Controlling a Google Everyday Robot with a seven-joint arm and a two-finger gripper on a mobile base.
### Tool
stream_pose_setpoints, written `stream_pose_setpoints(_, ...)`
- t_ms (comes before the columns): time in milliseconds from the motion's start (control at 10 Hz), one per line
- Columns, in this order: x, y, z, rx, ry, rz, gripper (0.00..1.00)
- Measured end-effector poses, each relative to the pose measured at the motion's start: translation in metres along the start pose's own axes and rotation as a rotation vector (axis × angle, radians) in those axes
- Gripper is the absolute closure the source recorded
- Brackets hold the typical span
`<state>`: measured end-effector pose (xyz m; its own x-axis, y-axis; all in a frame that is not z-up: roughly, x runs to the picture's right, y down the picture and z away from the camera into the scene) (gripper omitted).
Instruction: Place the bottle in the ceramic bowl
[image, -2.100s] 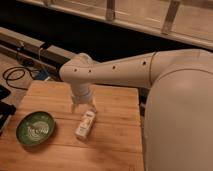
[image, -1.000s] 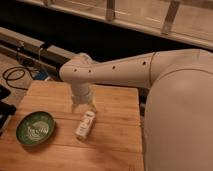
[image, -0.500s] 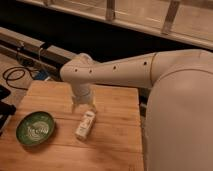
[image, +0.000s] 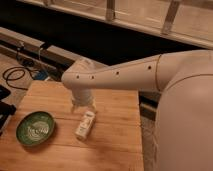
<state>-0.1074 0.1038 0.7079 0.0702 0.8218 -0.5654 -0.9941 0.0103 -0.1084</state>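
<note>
The small white bottle (image: 85, 125) lies on its side on the wooden table (image: 115, 145), near the middle. The green ceramic bowl (image: 35, 128) with a pale swirl inside sits at the table's left, apart from the bottle. My gripper (image: 82, 106) hangs below the white arm's wrist, just above and behind the bottle's far end. The wrist hides most of it.
My large white arm (image: 150, 75) reaches in from the right across the table's back. A black cable (image: 15, 75) lies on the floor at the left. A dark rail (image: 45, 52) runs behind the table. A dark object (image: 5, 107) sits at the left edge.
The arm has shifted very slightly; the bottle and bowl have stayed where they were.
</note>
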Motion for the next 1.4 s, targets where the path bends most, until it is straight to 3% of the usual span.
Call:
stream_pose_setpoints(200,-0.001,0.002,0.008,-0.015,-0.011,-0.011,0.35)
stream_pose_setpoints(400,0.000,0.004,0.028,-0.003,0.000,-0.024,0.35)
stream_pose_setpoints(500,0.000,0.006,0.039,0.010,0.009,-0.027,0.35)
stream_pose_setpoints(700,-0.001,0.008,0.070,0.086,0.036,-0.045,0.35)
stream_pose_setpoints(900,-0.005,-0.001,0.090,0.120,0.059,-0.037,0.35)
stream_pose_setpoints(1400,0.000,-0.021,0.133,0.086,0.142,0.013,0.35)
